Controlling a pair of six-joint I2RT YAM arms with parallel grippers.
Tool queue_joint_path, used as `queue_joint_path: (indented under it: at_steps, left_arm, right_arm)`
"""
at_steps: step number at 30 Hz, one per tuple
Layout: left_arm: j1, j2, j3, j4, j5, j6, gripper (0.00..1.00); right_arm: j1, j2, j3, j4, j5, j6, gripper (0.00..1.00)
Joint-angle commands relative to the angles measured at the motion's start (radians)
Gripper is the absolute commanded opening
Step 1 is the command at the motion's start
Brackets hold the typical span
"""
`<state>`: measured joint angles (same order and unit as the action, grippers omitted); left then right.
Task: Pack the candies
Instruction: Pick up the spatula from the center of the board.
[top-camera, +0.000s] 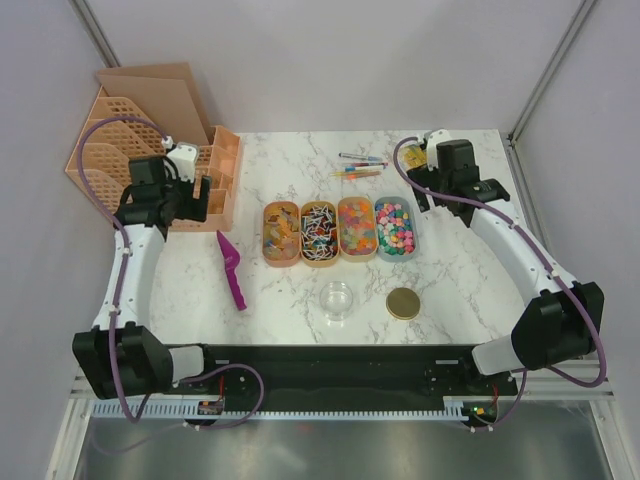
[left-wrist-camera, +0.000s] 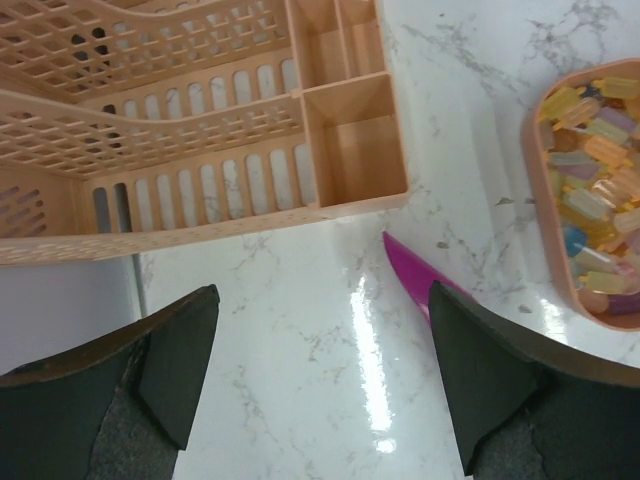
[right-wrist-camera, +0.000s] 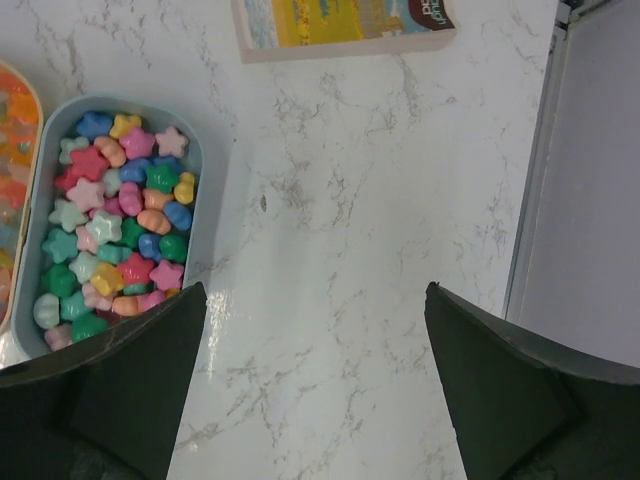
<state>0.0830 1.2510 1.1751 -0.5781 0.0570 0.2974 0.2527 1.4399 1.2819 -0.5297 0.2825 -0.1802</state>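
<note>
Top external view: the candies (top-camera: 338, 230) are seen lying in four oblong trays (top-camera: 265, 236) set side by side in the middle of the table (top-camera: 470, 280). Each tray's long axis runs near to far, and the row runs left to right. A clear jar (top-camera: 337, 299) and a gold lid (top-camera: 404, 303) are placed nearer the bases, apart from each other. The left gripper (top-camera: 168, 205) is poised over the left part, beside a peach organiser (top-camera: 222, 160), with the candies off to its right. A purple scoop (top-camera: 232, 268) is laid between it and the row, lengthwise near to far. The right gripper (top-camera: 460, 190) is poised just right of the blue end tray, so the pastel pieces are judged nearest to it and the yellow-orange ones nearest to the left arm.

Left wrist view: the jaws are shown spread wide, with only bare table between them. A pointed end of the scoop is seen just beside the finger on the picture's right, and the yellow-orange candies at the far right edge. The jar and lid are not shown here.

Right wrist view: these jaws are likewise spread fully and nothing is gripped. The pastel pieces are resolved as stars and rounded shapes, off to the left of the fingers, and a printed packet (right-wrist-camera: 340, 25) is seen at the far edge. If scooping is intended, the scoop is judged to fall to the left arm.
</note>
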Motion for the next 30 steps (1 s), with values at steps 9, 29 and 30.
queue_joint_path:
  at_steps: [9, 29, 30]
  left_arm:
    - [0.317, 0.208, 0.159, -0.265, 0.447, 0.24, 0.8]
    - [0.235, 0.381, 0.037, -0.189, 0.558, 0.098, 0.68]
    - [0.23, 0.387, 0.037, -0.174, 0.547, 0.094, 0.67]
  right_arm:
    - [0.002, 0.017, 0.054, -0.185, -0.313, -0.162, 0.98]
    - [0.002, 0.056, 0.02, -0.191, -0.29, -0.209, 0.98]
    - [0.002, 0.054, 0.02, -0.19, -0.289, -0.208, 0.98]
